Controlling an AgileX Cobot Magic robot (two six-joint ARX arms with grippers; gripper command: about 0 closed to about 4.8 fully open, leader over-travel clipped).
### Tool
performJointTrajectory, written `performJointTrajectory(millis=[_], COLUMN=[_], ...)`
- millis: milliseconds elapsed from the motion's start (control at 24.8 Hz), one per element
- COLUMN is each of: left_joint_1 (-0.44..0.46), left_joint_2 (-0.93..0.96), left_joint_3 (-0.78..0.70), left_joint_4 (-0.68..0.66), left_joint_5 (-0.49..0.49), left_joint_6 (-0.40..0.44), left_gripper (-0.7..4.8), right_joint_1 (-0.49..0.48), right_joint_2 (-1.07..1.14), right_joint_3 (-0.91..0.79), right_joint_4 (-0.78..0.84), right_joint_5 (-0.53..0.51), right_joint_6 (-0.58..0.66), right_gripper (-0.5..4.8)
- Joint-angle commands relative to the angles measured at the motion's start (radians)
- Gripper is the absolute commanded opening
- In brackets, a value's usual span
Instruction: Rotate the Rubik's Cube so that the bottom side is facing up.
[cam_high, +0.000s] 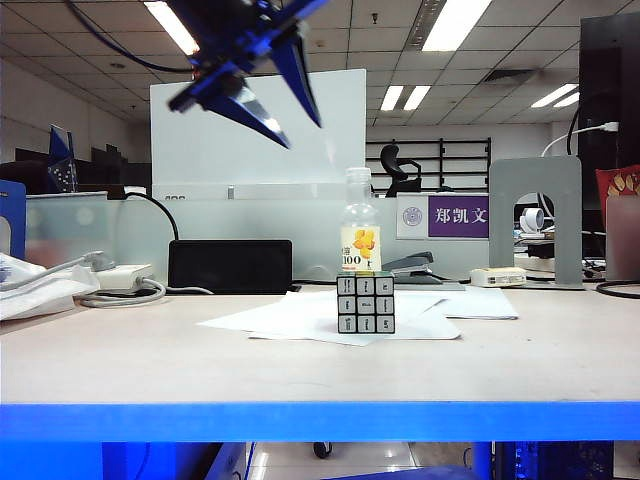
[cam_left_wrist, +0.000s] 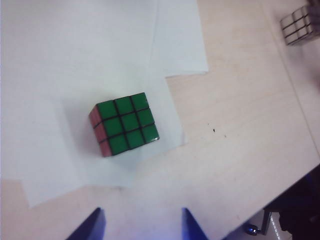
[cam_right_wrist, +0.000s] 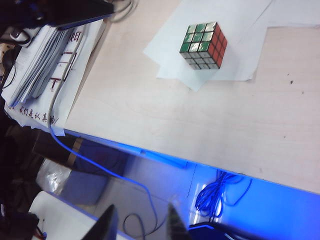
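On white paper (cam_high: 300, 318), Rubik's Cube (cam_high: 365, 302) upright, green face up; left gripper (cam_left_wrist: 142, 225) and right gripper (cam_right_wrist: 140, 225) high above, jaws apart, empty.

1. The Rubik's Cube (cam_high: 365, 302) stands alone on white paper sheets (cam_high: 300, 315); the desk (cam_high: 150, 350) to its left, right and front is bare, so side approaches are free.
2. Well behind it a drink bottle (cam_high: 360, 232) rises taller, leaving a rear approach free.
3. The left end effector (cam_high: 270, 95), fingers apart, hangs well above; the space above the cube is free.
4. The right end effector (cam_right_wrist: 142, 225), fingers apart, is off the desk's front edge.
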Motion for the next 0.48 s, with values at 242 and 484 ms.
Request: performJointTrajectory(millis=[242, 484], left_joint_1=[-0.048, -0.071], left_joint_2=[0.196, 0.273], left_joint_3=[0.234, 0.242], left_joint_4=[-0.112, -0.184], left_joint_5=[0.005, -0.005], left_joint_6=[0.016, 0.016], left_gripper=[2.10, 4.79], right_joint_1=[0.071, 0.117], right_joint_2=[-0.054, -0.055], right_joint_3=[0.001, -0.020], right_joint_4=[0.000, -0.024], right_joint_5=[0.021, 0.026], right_joint_6=[-0.011, -0.037], right_gripper=[1.27, 1.28])
